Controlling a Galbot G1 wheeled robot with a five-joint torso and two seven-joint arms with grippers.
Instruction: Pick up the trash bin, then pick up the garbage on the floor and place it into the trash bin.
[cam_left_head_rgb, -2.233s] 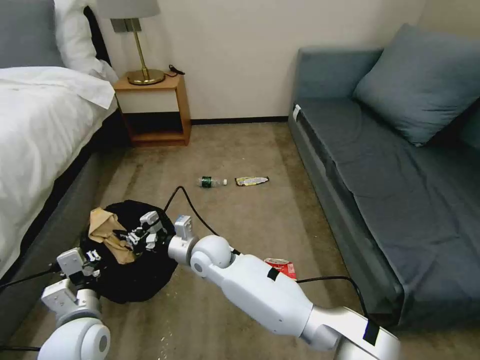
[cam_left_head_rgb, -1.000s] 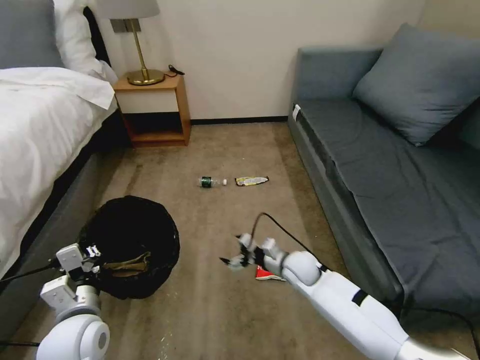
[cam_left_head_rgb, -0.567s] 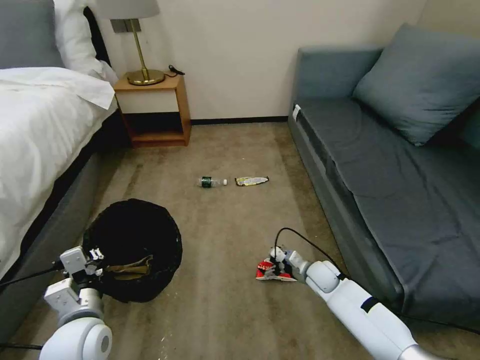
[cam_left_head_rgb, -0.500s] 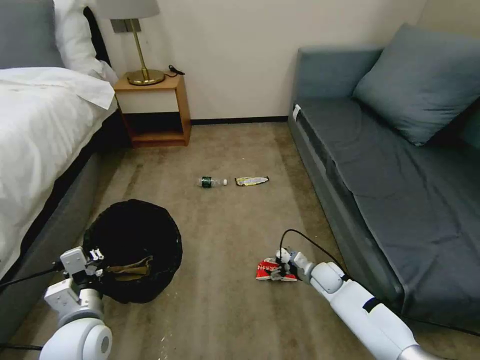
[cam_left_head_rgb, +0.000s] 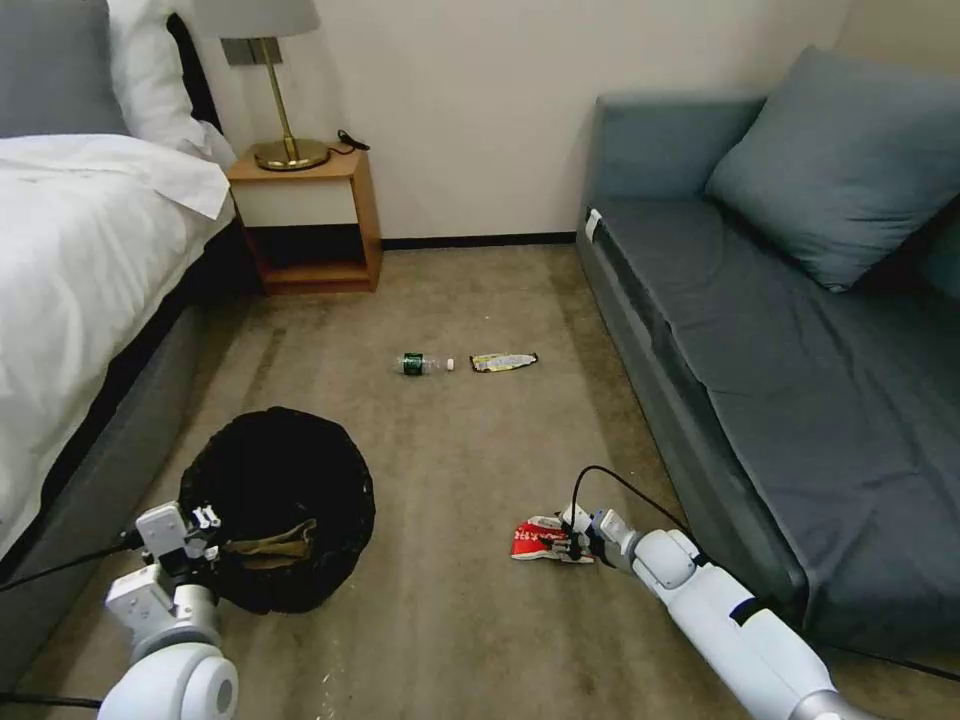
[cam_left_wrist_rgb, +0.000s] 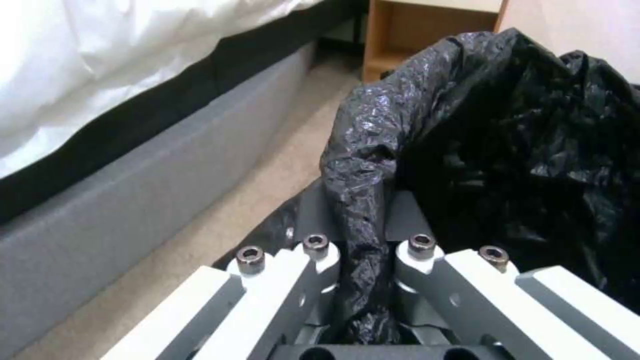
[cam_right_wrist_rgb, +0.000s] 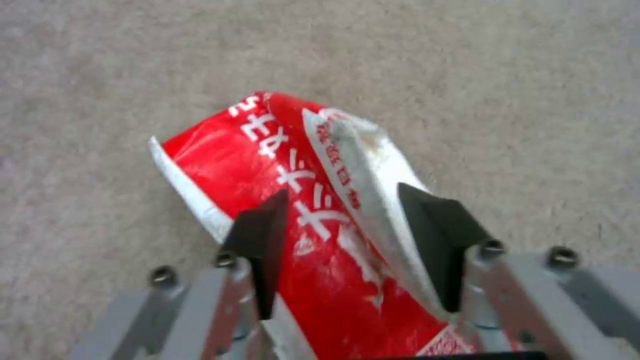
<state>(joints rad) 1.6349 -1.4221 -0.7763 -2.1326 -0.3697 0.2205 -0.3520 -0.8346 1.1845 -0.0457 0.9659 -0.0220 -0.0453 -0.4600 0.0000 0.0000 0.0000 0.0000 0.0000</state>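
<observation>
Right hand (cam_right_wrist_rgb: 347, 240) part-open astride crumpled glossy red-and-white packet (cam_right_wrist_rgb: 300, 200); left hand (cam_left_wrist_rgb: 363, 260) pinching crinkly black trash bin (cam_left_head_rgb: 290, 480) liner.

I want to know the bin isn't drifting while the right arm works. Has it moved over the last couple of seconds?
Yes. The bin, its bag pinched in the left gripper, has slid slightly right, away from the bed and toward the sofa.

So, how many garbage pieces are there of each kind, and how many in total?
Brown paper bag, inside the trash bin: 1
Red-and-white packet: 1
Clear bottle: 1
Snack wrapper: 1
Total: 4
</observation>
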